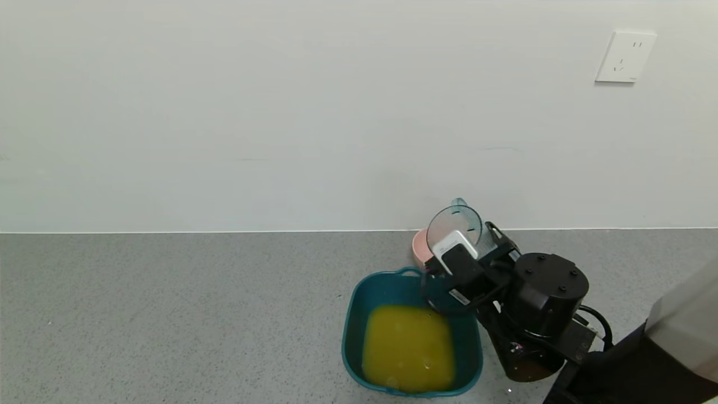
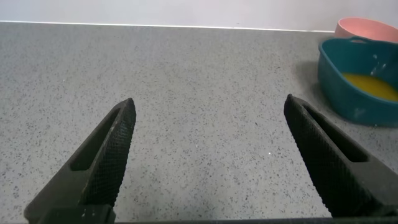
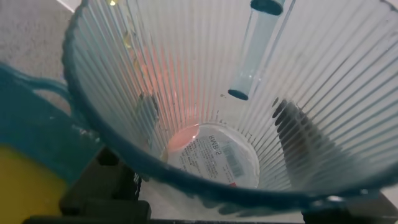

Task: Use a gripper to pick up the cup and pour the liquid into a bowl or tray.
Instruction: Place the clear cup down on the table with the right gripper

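Above the far right corner of the one dark teal squarish plastic basin [image 1: 352,331]: one ribbed translucent blue-green plastic cup [image 1: 455,225], tilted, mouth toward the camera, clamped in the black two-fingered right gripper [image 1: 468,255]. Cup seen empty from the right wrist, label on its base. One pool of opaque yellow-orange liquid [image 1: 408,348] in basin. One round pink bowl [image 1: 419,247] behind, mostly hidden. Left gripper [image 2: 208,158] spread wide over grey table top [image 2: 199,93], holding nothing. Basin's near edge in view.
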